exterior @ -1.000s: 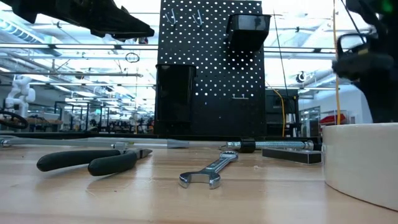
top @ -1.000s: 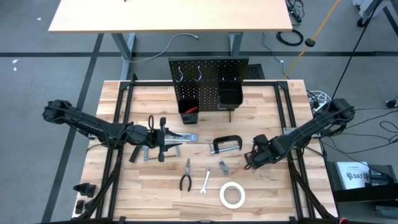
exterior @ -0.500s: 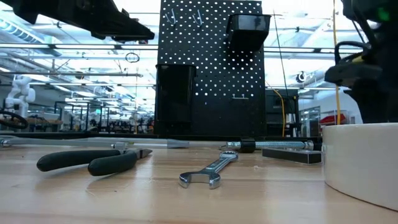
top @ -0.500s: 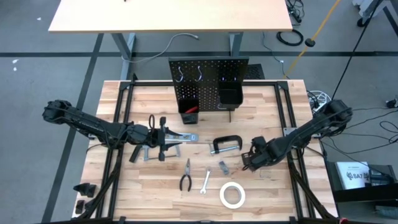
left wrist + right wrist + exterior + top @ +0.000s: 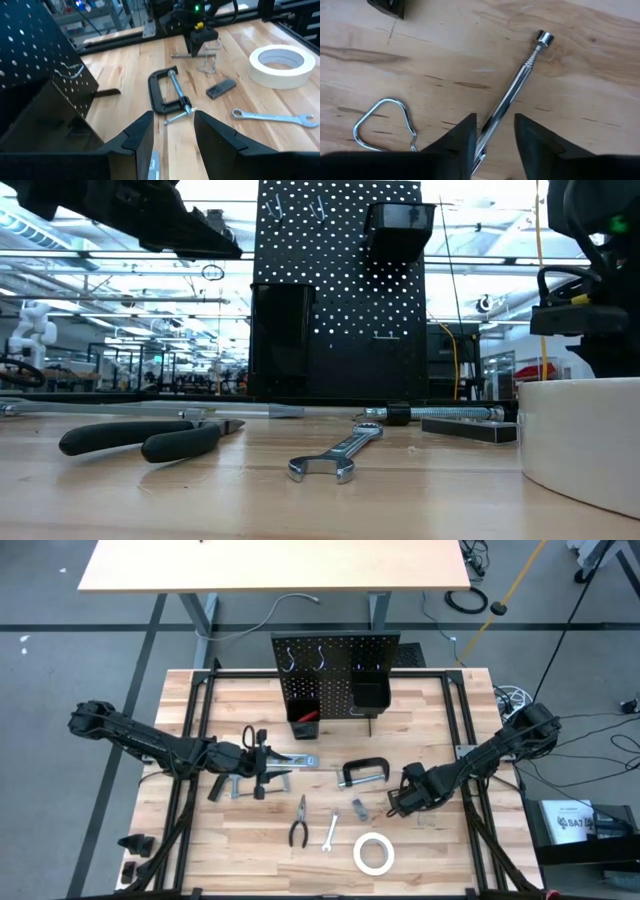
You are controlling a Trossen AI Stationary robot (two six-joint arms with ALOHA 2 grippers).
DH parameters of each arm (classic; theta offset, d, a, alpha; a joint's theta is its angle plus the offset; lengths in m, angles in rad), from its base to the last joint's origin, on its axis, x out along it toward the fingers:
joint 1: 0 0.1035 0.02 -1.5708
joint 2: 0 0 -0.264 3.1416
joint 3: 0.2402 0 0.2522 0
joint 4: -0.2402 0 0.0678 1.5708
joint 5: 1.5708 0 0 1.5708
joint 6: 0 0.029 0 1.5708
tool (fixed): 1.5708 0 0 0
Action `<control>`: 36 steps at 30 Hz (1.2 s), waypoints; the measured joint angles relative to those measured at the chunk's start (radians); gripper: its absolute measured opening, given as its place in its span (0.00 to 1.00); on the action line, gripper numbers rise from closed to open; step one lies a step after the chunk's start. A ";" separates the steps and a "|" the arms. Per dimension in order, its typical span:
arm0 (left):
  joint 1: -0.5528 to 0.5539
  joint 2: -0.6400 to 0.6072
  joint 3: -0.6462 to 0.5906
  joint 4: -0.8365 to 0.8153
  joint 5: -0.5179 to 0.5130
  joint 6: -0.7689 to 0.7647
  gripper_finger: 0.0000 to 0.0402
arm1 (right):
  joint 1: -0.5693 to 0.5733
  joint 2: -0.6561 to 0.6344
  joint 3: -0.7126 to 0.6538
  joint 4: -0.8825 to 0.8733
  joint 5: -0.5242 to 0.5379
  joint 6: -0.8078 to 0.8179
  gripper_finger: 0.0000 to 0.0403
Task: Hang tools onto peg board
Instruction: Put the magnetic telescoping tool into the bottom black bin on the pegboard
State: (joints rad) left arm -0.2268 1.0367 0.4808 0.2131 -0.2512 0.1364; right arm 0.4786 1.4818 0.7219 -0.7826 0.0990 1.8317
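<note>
On the wooden desk the peg board stands upright at the far edge, with silver hooks near its top and two small black bins fixed to it; something red shows in the left bin. The left claw is held well up over the desk's left half, beside the long grey saw-like tool lying there; from its wrist view the fingers stand apart with bare desk between them, holding nothing. The right claw is down at the desk on the right, just to the right of the black C-clamp. Its wrist view shows the two dark fingers set either side of a thin silver rod with a small knob at its far end; whether they press on the rod cannot be told. A bent wire loop lies just beside the rod on the wood. Nearer the front edge lie the pliers, the wrench, a small dark block and the white tape roll, all apart from one another. In the low view the pliers and wrench rest flat before the board.
</note>
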 joint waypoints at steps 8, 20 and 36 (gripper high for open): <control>0.000 0.000 0.000 -0.014 0.000 0.000 0.36 | 0.000 0.009 0.002 0.013 0.008 0.038 0.10; 0.000 0.002 0.000 -0.013 0.000 -0.026 0.36 | 0.000 0.049 0.002 0.078 0.006 -0.021 0.14; 0.000 0.002 0.000 -0.011 0.000 -0.026 0.36 | 0.000 0.050 0.001 0.076 -0.010 -0.089 0.03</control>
State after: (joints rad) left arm -0.2268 1.0382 0.4808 0.2016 -0.2512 0.1104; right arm 0.4786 1.5318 0.7231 -0.7067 0.0892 1.7422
